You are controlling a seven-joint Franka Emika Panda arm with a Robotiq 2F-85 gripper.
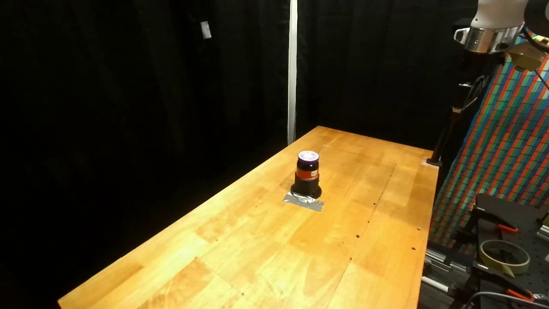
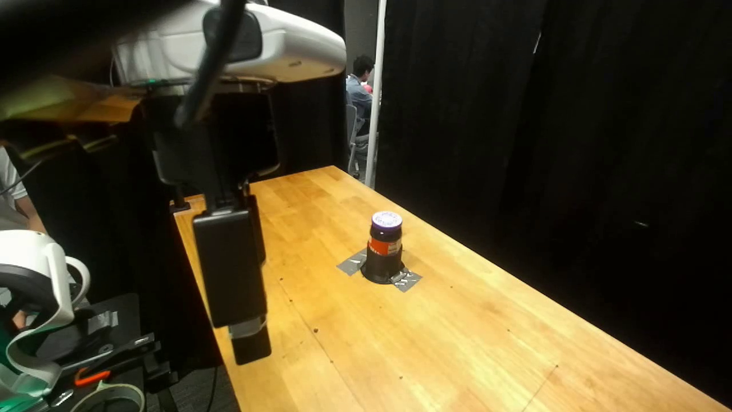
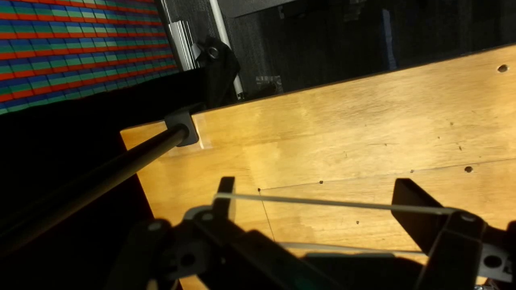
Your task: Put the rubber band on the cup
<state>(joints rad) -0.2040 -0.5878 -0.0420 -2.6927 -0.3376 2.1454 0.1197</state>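
Observation:
The cup is a small dark cylinder with an orange-red middle and a white-purple top. It stands upright on the wooden table in both exterior views (image 1: 307, 174) (image 2: 384, 247), its base held by silver tape. It is out of the wrist view. My gripper (image 3: 314, 183) is open, with its fingers wide apart. A pale rubber band (image 3: 322, 203) is stretched around both fingers and spans the gap between them. In an exterior view the gripper (image 2: 249, 340) hangs above the table's edge, well apart from the cup, with the band (image 2: 248, 327) near the fingertip.
Silver tape (image 2: 407, 280) lies flat beside the cup's base. A dark pole (image 3: 177, 136) is clamped at a corner of the table (image 3: 342, 121). A black side table (image 1: 497, 206) with a tape roll (image 1: 504, 256) stands beside it. Black curtains hang around.

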